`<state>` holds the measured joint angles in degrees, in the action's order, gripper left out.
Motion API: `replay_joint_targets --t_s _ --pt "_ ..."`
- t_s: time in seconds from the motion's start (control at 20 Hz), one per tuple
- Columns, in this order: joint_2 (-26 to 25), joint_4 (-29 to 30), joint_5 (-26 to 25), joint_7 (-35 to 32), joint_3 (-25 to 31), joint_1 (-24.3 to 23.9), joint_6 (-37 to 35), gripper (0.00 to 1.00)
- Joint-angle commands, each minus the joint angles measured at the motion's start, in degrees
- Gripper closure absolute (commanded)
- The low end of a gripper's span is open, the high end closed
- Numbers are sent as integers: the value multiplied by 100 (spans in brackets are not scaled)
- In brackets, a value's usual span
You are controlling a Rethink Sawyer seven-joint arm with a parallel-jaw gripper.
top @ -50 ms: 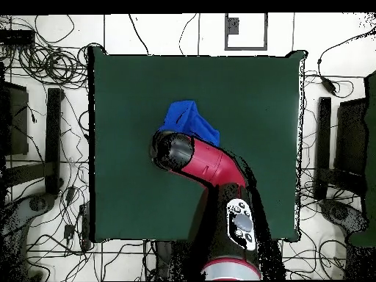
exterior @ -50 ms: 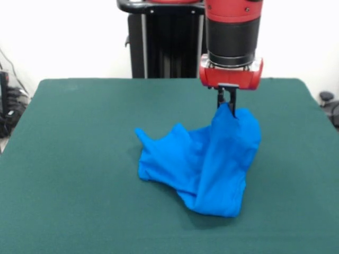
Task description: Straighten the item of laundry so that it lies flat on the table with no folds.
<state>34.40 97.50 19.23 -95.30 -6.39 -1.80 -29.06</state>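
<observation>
The item of laundry (exterior @ -50 ms: 204, 164) is a bright blue T-shirt, bunched and folded near the middle of the dark green table (exterior @ -50 ms: 79, 159). My gripper (exterior @ -50 ms: 228, 106) hangs straight down from the red and black arm and is shut on the shirt's upper right edge, lifting that part into a peak while the rest drapes onto the table. In the overhead view the arm (top @ -50 ms: 198, 161) covers only the part of the shirt (top @ -50 ms: 187, 121) near the gripper; most of it shows beyond the arm, and the gripper itself is hidden there.
Bare green tabletop (top @ -50 ms: 250, 95) surrounds the shirt on all sides. Cables, stands and dark chairs (top @ -50 ms: 44, 147) lie on the floor beyond the table's edges.
</observation>
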Motion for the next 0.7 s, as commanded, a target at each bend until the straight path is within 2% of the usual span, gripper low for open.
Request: replay_joint_targets --t_s 0.05,0.35,0.7 --pt "-19 639 408 -2012 75 449 124 100" --pt "204 979 740 -2313 20 794 369 100" --pt "235 989 941 -2631 -122 1131 377 100"
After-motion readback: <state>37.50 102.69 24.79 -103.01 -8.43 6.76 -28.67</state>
